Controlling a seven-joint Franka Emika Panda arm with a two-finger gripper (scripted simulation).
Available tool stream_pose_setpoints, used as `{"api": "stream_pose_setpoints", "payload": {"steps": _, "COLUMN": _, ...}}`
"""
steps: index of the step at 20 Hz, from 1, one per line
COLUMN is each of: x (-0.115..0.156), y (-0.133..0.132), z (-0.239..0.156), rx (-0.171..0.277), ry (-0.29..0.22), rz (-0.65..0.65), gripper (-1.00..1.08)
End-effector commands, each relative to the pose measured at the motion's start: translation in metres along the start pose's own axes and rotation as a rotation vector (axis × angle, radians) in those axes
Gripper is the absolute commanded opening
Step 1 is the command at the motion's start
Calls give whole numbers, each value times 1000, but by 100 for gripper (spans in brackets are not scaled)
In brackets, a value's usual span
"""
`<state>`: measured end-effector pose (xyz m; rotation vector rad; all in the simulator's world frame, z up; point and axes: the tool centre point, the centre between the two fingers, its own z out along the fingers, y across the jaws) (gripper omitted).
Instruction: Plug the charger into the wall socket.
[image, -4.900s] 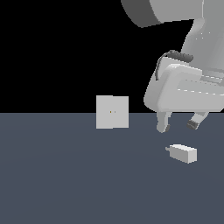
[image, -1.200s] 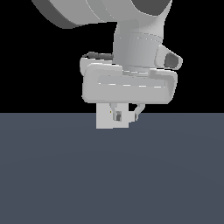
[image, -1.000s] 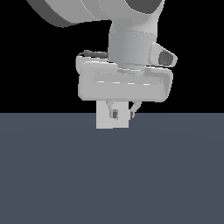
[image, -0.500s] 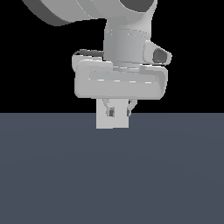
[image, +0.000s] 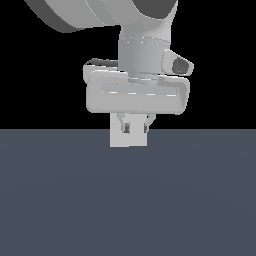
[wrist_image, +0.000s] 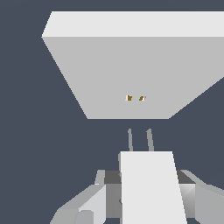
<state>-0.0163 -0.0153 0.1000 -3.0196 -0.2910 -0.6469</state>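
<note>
Claw is gripping the charger, fingers closed on its sides, prongs pointing at the wall socket just ahead, roughly lined up with its two holes. Pickup looks done; insertion not yet, a gap is showing.

A flat, dark slate-blue table fills the lower half of the exterior view, meeting a plain black background along a straight horizon.

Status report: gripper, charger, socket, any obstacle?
Gripper shut on charger. Prongs face wall socket, not inserted. Nothing between them.
</note>
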Motion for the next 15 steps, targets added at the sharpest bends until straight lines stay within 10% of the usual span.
{"api": "stream_pose_setpoints", "payload": {"steps": 1, "x": 6, "y": 0, "z": 2, "rx": 0, "ry": 0, "rz": -1, "gripper": -100}}
{"api": "stream_pose_setpoints", "payload": {"steps": 15, "x": 40, "y": 0, "z": 18, "rx": -1, "ry": -1, "rz": -1, "gripper": -100}}
